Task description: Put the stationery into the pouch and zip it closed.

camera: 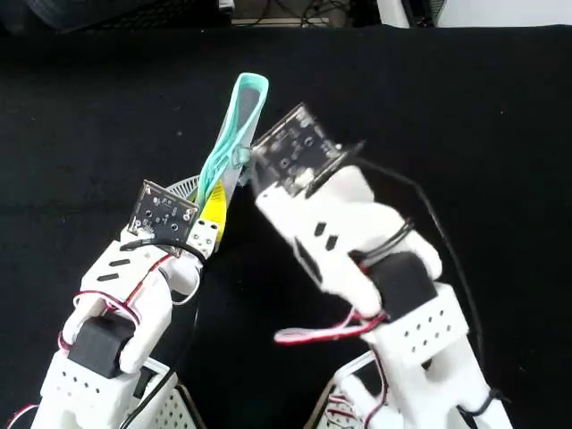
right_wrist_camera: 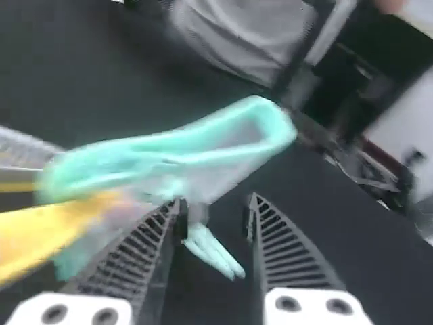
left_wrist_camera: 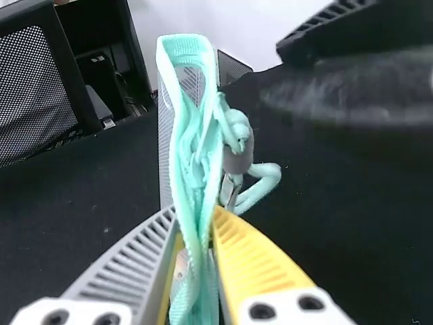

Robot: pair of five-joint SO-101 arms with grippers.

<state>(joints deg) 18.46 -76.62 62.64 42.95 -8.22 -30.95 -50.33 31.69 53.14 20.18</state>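
Pinching the near end of the mint-green mesh pouch (camera: pixel 239 116) is the left gripper (left_wrist_camera: pixel 196 223); the right gripper (right_wrist_camera: pixel 215 203) hangs open just beside the mint zipper pull (right_wrist_camera: pixel 213 250) over the black table (camera: pixel 447 107).

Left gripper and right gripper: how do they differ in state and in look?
The left gripper is shut on the pouch; the right gripper is open, with the pull tab loose in the gap between its jaws. The left gripper has one grey and one yellow jaw; the right gripper's jaws are both dark. Both have ribbed jaws and both are at the pouch.
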